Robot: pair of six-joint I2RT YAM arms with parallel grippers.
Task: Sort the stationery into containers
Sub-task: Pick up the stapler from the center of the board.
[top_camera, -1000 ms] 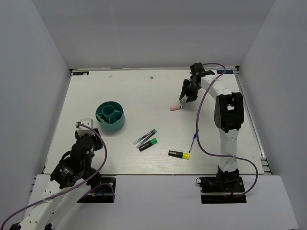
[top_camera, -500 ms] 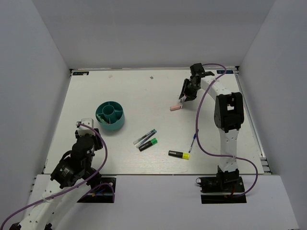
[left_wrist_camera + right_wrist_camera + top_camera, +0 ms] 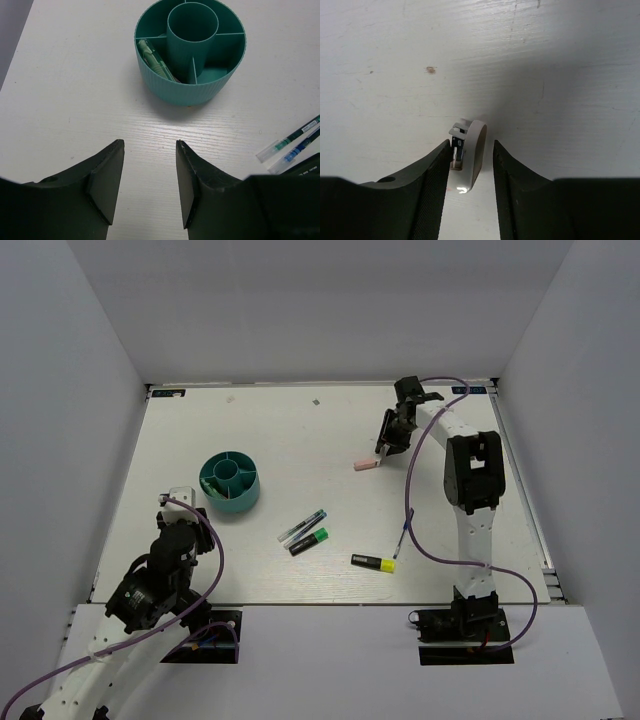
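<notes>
Near left, our left hand [image 3: 148,160] hangs released and empty, with the organiser [image 3: 190,92] just ahead of it. Well across the counter [image 3: 290,430], at the far right, the pink-white piece [image 3: 474,150] lies between the fingers of our right hand [image 3: 383,448], its long axis running along the gap. One finger stands just clear, so we judge the piece not yet grasped. The right arm is nearer.

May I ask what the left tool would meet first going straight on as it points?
Most likely the near wall of the teal organiser, slightly right of its line; depending on tilt, bare table might come first.
</notes>
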